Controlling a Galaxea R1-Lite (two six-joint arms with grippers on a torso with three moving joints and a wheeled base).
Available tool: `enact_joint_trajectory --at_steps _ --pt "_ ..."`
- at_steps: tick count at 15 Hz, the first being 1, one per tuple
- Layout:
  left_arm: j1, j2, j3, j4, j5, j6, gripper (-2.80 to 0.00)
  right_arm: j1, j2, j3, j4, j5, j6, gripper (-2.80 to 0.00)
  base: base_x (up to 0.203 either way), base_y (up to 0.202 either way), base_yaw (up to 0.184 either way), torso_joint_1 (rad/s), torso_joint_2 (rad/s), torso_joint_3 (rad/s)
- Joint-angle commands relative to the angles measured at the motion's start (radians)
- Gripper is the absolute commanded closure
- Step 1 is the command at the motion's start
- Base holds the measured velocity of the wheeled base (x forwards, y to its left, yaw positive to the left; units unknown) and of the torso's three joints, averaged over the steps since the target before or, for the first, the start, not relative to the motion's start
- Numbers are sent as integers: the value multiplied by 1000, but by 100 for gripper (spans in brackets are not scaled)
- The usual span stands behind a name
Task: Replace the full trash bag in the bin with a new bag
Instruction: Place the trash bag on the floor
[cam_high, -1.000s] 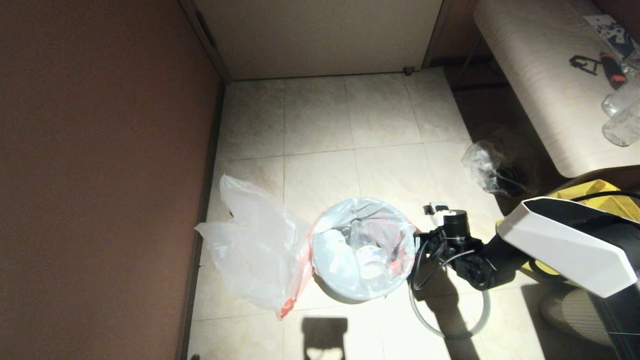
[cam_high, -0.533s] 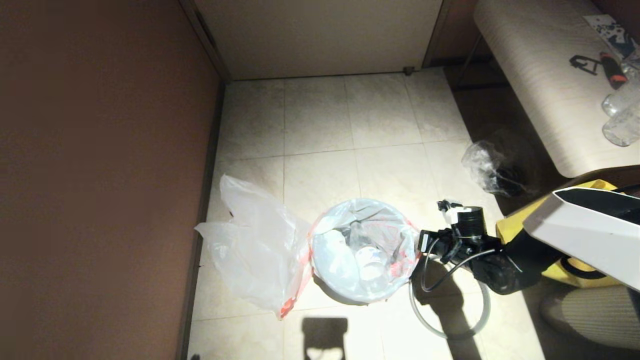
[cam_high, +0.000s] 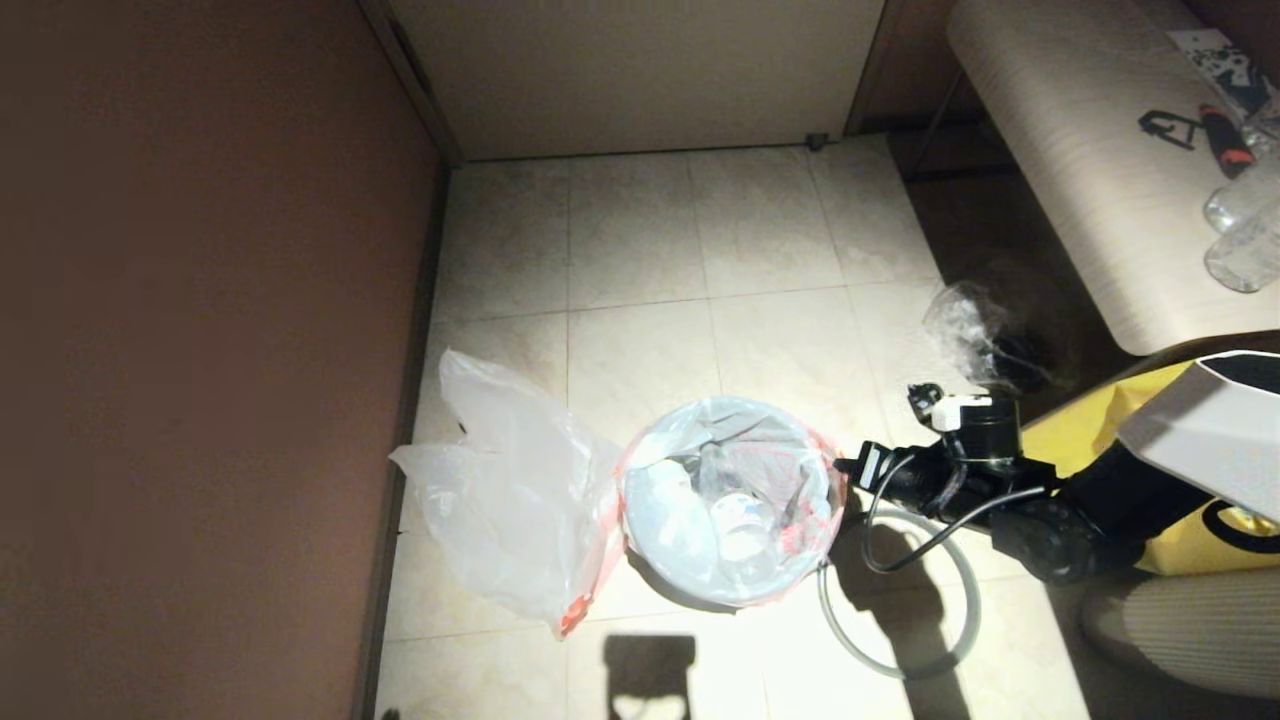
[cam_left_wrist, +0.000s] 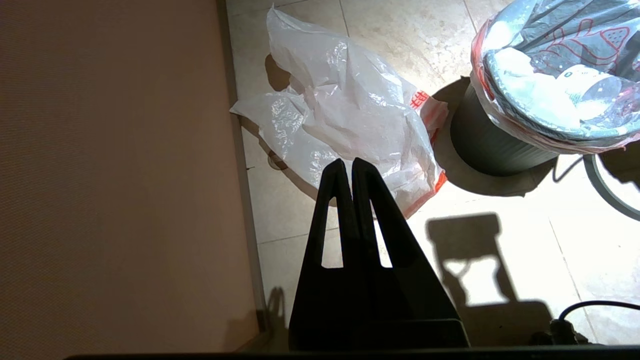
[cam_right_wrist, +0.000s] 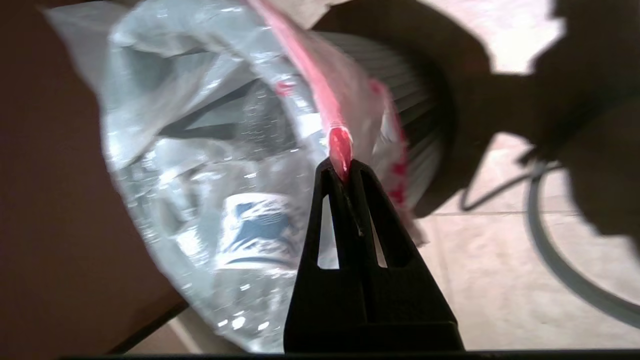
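Observation:
The full trash bag (cam_high: 730, 500), white with red print, lines the black bin (cam_left_wrist: 490, 145) and holds bottles and paper. My right gripper (cam_right_wrist: 342, 167) is shut on the bag's red-orange handle edge (cam_right_wrist: 340, 142) at the bin's right rim, and shows in the head view as the right gripper (cam_high: 845, 468). The new bag (cam_high: 510, 500), cloudy white with red-orange edges, lies crumpled on the floor left of the bin. My left gripper (cam_left_wrist: 348, 165) hovers shut and empty above the new bag (cam_left_wrist: 345, 115). It is out of the head view.
A grey hoop (cam_high: 897, 676) lies on the tiles right of the bin, under my right arm. A yellow tote (cam_high: 1090, 440) and a small clear wrinkled bag (cam_high: 975, 335) sit at right, below a pale bench (cam_high: 1080, 150). A brown wall (cam_high: 200, 350) runs close along the left.
My right gripper has risen, with only a little sideways movement, and is still at the bin's right rim. The bag's right edge is drawn outward over the rim.

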Motion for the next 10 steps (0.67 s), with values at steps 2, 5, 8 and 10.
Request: enact_joint_trajectory --at_steps 2,5,8,10 --pt "0 1 0 0 0 1 0 -5 -35 6 -4 93 54 0 0 0 0 0 0 0" --pt "0 1 0 0 0 -1 0 -3 -42 5 -2 204 114 0 0 0 0 0 0 0" --pt "0 1 0 0 0 1 0 -1 -44 -5 -2 240 142 0 0 0 0 0 0 0" --pt "0 1 0 0 0 0 0 2 -52 -5 -2 290 165 0 0 0 0 0 0 0"
